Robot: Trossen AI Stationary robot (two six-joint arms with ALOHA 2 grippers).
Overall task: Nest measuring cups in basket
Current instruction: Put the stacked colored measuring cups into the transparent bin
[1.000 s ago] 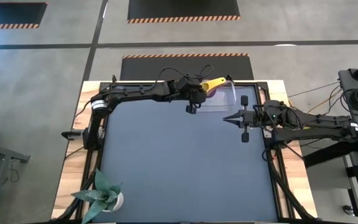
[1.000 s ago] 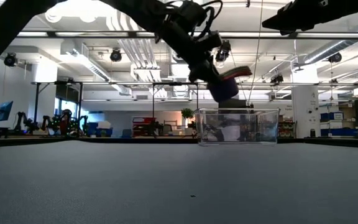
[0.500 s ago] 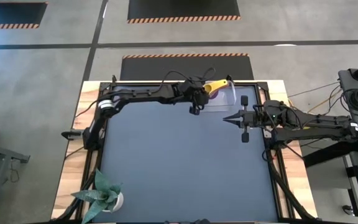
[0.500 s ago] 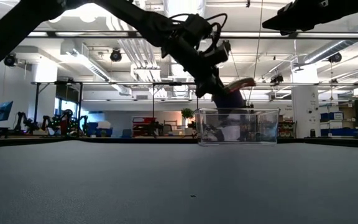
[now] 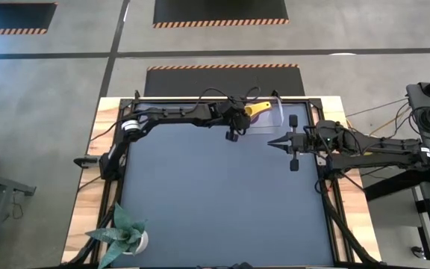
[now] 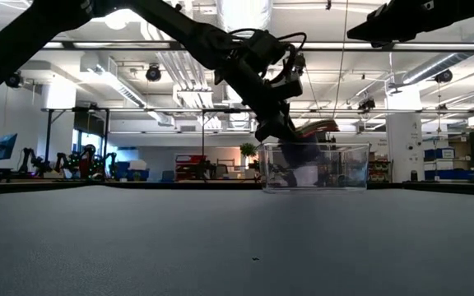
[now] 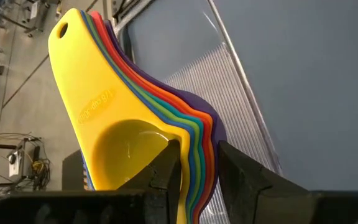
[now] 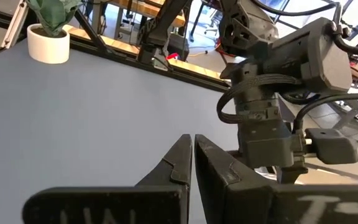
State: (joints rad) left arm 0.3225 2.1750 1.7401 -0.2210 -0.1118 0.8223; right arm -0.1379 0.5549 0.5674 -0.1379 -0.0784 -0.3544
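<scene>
Jaws of the left gripper (image 7: pixel 194 163) pinch the nested measuring cups (image 7: pixel 135 118), which we see entering the basket (image 6: pixel 313 168) at upper centre; release remains. Right gripper (image 5: pixel 272 141), pressed together, waits centre-right.

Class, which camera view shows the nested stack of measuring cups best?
The left wrist view: the measuring cups fill it, coloured edges layered, pinched by the left gripper. High view shows only a yellow handle; low view, a dark shape entering the basket.

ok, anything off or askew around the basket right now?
Nothing stands out. The left gripper holds the nested measuring cups tilted over the clear basket; nothing spilled. The right gripper waits shut over the mat.
</scene>
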